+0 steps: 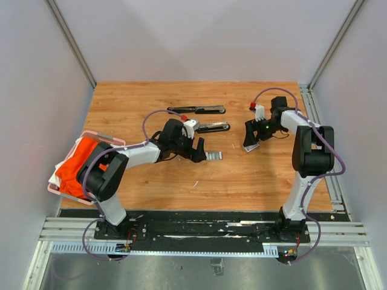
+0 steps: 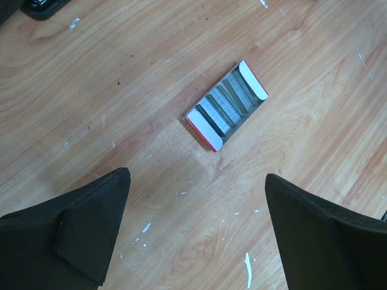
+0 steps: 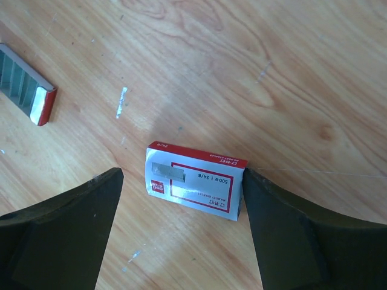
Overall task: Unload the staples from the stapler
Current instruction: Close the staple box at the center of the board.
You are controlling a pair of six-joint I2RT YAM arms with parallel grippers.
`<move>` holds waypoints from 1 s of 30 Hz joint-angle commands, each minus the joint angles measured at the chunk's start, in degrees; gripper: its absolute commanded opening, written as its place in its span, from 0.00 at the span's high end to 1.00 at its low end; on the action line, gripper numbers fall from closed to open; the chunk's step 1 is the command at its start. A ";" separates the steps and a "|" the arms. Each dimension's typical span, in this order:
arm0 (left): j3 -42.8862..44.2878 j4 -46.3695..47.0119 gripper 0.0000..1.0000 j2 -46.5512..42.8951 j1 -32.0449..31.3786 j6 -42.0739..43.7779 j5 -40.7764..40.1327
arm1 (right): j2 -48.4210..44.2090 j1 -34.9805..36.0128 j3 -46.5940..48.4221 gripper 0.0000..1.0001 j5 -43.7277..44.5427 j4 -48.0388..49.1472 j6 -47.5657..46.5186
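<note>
The left arm is basically idling over the table (image 1: 242,181), while the right one is moving. The left gripper (image 2: 196,178) hangs with its jaws spread wide, holding nothing. Straight ahead of it sit the staples (image 2: 222,107), silvery-grey strips lying side by side in a little open tray (image 2: 254,80).

The right gripper (image 3: 181,176) is spread wide too. The white-and-red box (image 3: 193,181) lies between its fingers, with one pad right at the box's edge and the other apart from it, so I wouldn't call that a grip.

The black stapler (image 1: 196,110) lies opened out further back. I can't tell if anything's left inside it.

My guess on handling: those strips weigh next to nothing and are stiff, but they're slick and probably snap apart if you bend them. I'd pinch one gently across its long sides, near the middle.
</note>
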 commanded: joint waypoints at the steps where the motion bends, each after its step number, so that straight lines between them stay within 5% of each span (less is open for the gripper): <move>1: 0.09 1.88 0.02 0.75 -0.36 -0.80 1.45 | -1.43 2.03 -2.01 0.18 -1.37 -2.13 1.46; 30: 4.86 1.33 0.02 7.77 -1.49 -3.13 5.70 | -7.52 4.25 -13.14 0.18 -10.42 -0.11 4.21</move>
